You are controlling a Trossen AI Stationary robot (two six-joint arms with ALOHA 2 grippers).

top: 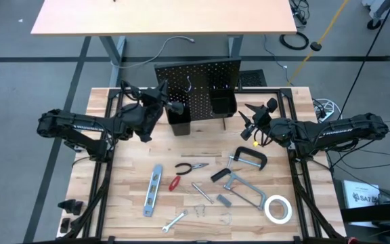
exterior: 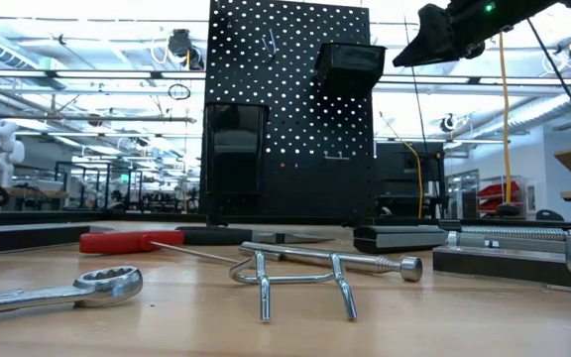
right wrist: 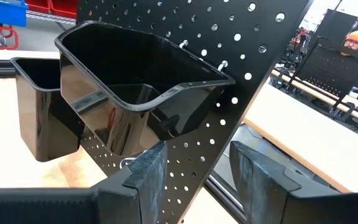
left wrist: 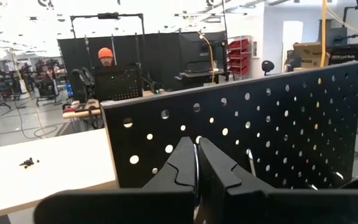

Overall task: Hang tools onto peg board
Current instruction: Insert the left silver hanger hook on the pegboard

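Standing upright at the far edge of the table (top: 134, 156), the peg board (top: 198, 73) carries 2 black bins: a tall bin (top: 179, 115) on the left arm's side and a wider bin (top: 223, 103) on the right arm's side. The left gripper (top: 175, 106) hangs just above the tall bin, close to the board's face, with its fingers (left wrist: 182, 165) pressed together and a thin silver hook between them. The right gripper (top: 246, 120) hovers just beside the wider bin, in front of the board; its fingers (right wrist: 151, 168) stand partly apart and hold nothing.

All the tools lie flat on the table, well apart from the board. From the left arm's side: a level (top: 153, 190), a red-handled screwdriver (top: 179, 180), pliers (top: 191, 165) and a wrench (top: 173, 221) near the front edge. Toward the right arm's side sit a black C-clamp (top: 248, 158), a hacksaw and a white tape roll (top: 277, 209). A small silver hook (exterior: 300, 279) lies near the front, close to the low camera.

A person in an orange cap (left wrist: 105, 53) sits far behind the board.
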